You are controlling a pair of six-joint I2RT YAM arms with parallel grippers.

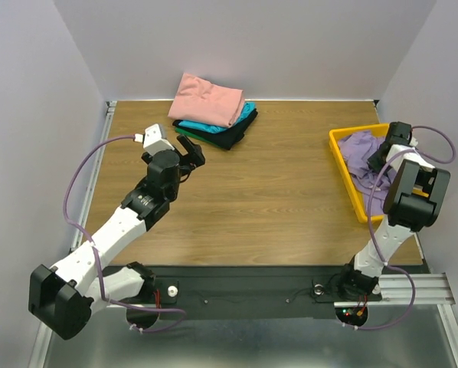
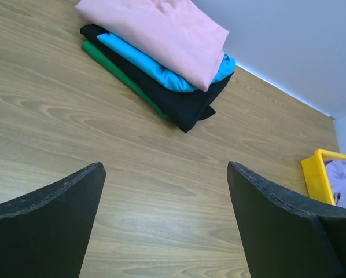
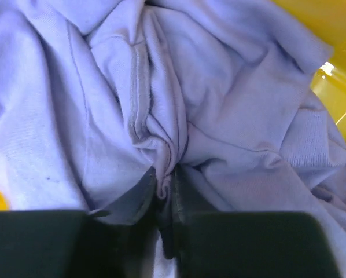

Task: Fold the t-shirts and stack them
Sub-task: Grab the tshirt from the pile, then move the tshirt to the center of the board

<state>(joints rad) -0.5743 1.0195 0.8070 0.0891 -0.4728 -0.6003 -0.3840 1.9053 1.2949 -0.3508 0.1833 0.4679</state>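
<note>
Five soft cloth t-shirts are counted in all. Four are folded in a single stack: one salmon-pink t-shirt point(image 2: 161, 29), one teal t-shirt point(image 2: 155, 68), one black t-shirt point(image 2: 187, 107) and one green t-shirt point(image 2: 112, 70). One crumpled light purple t-shirt point(image 3: 231, 116) is counted apart from them. One rectangular yellow plastic tray point(image 1: 342, 157) and one brown wooden counter point(image 1: 275, 199) are seen. Two black two-finger grippers are counted: the left gripper point(image 2: 164, 174) and the right gripper point(image 3: 166, 185).
</note>
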